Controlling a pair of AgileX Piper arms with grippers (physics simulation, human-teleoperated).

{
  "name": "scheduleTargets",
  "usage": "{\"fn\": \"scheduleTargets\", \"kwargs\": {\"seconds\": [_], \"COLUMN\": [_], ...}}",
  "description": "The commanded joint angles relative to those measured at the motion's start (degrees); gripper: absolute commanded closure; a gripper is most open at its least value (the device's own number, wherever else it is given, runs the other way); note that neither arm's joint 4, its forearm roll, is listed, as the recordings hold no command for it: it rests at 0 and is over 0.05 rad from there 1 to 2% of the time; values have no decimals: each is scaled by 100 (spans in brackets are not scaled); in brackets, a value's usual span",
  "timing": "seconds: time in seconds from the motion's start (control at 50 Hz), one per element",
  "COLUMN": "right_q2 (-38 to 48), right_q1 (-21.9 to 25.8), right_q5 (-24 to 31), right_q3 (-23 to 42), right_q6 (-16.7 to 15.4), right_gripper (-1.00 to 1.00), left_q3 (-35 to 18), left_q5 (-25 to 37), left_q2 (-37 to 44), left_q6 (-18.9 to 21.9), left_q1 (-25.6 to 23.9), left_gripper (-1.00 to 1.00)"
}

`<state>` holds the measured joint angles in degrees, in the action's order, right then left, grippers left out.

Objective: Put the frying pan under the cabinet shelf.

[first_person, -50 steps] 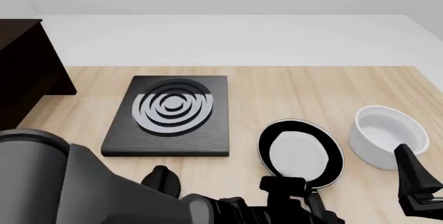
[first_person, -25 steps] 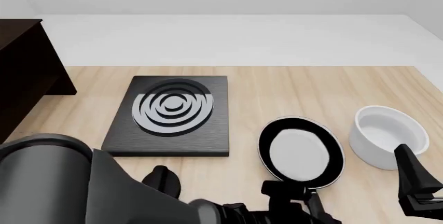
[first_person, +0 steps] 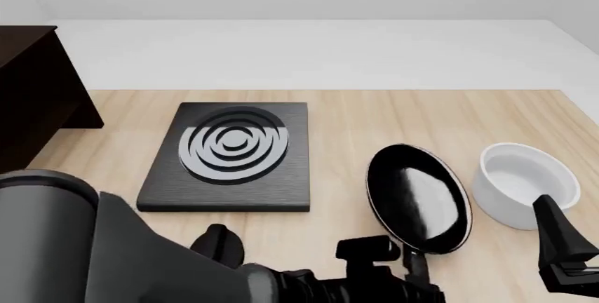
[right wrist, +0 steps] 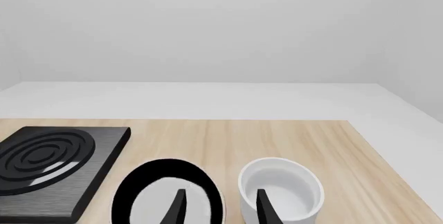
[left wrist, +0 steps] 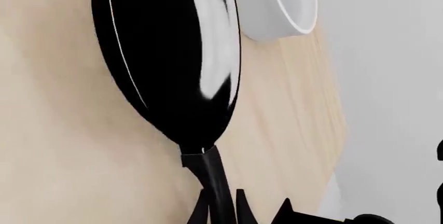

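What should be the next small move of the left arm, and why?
Probably carry the pan left toward the cabinet. The left pincer appears shut on its handle, the pan looks tilted off the table, and the cabinet stands far left, beyond the stove plate.

The frying pan [first_person: 419, 198] is finished in glossy black, with a reflective interior. The table [first_person: 374, 128] is surfaced in light, matt wood grain. The stove plate [first_person: 229, 156] is matt black with silver rings. The bowl [first_person: 522, 182] is smooth white.
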<state>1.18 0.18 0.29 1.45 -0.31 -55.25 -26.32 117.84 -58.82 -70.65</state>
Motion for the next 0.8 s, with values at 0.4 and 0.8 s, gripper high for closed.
{"fn": "scheduleTargets", "kwargs": {"seconds": [0.4,0.8], "right_q2": [-11,-12], "right_q1": [-1,1], "right_q5": [8,10], "right_q3": [-2,-2], "right_q6": [-2,0], "right_gripper": [-100,-100], "left_q3": [1188,1668], "left_q5": [-337,-322], "left_q2": [-1826,-3349], "left_q6": [-406,-877], "left_q1": [862,1077], "left_gripper": [100,100]}}
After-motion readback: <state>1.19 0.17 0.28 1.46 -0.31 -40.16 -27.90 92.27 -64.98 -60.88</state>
